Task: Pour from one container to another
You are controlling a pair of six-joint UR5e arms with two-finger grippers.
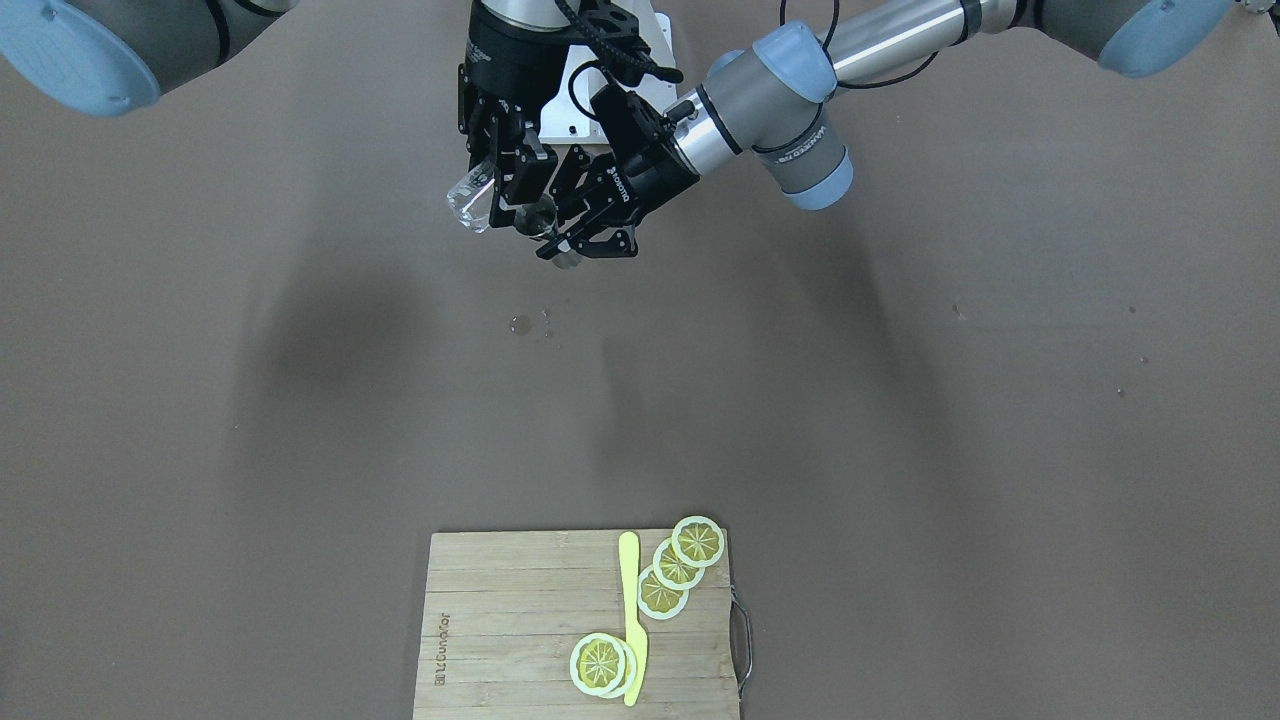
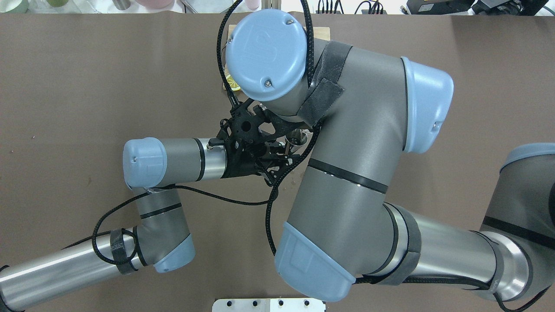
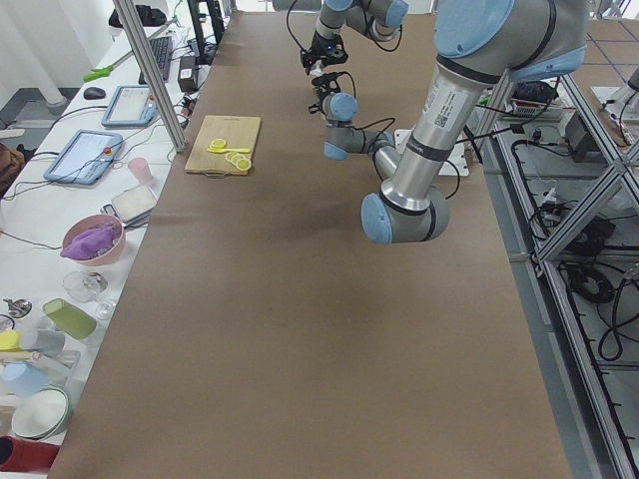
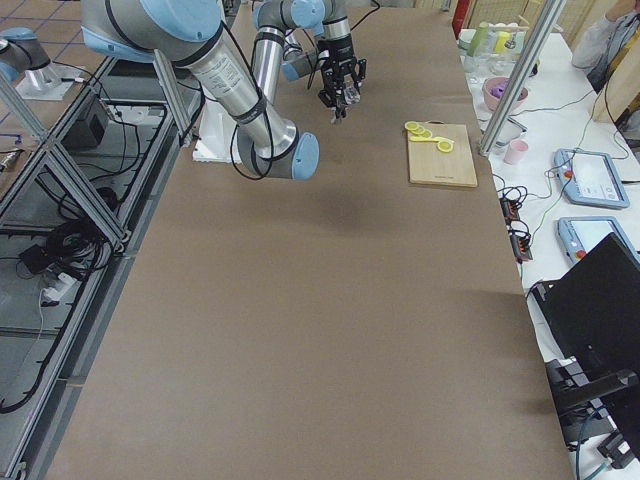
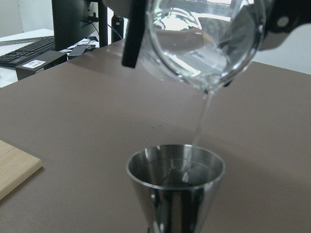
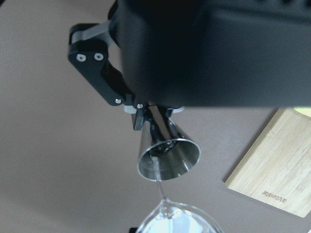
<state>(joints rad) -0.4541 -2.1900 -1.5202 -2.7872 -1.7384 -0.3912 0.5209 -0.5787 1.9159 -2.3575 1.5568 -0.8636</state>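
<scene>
A clear glass (image 5: 204, 43) hangs tilted above a steel jigger (image 5: 176, 179), and a thin stream of water (image 5: 199, 126) runs from its lip into the cup. My right gripper (image 1: 500, 195) is shut on the glass (image 1: 470, 200); one dark finger (image 5: 133, 34) shows beside it. My left gripper (image 1: 575, 240) is shut on the jigger's lower part, holding it upright in the air. In the right wrist view the jigger (image 6: 167, 153) sits just beyond the glass rim (image 6: 177, 221). From overhead only the jigger's mouth (image 2: 297, 139) peeks out under the right arm.
A bamboo cutting board (image 1: 500, 620) lies at the table's far edge with lemon slices (image 1: 680, 565) and a yellow knife (image 1: 631, 620). A few water drops (image 1: 520, 323) sit on the brown mat below the grippers. The two arms cross closely over the table's middle.
</scene>
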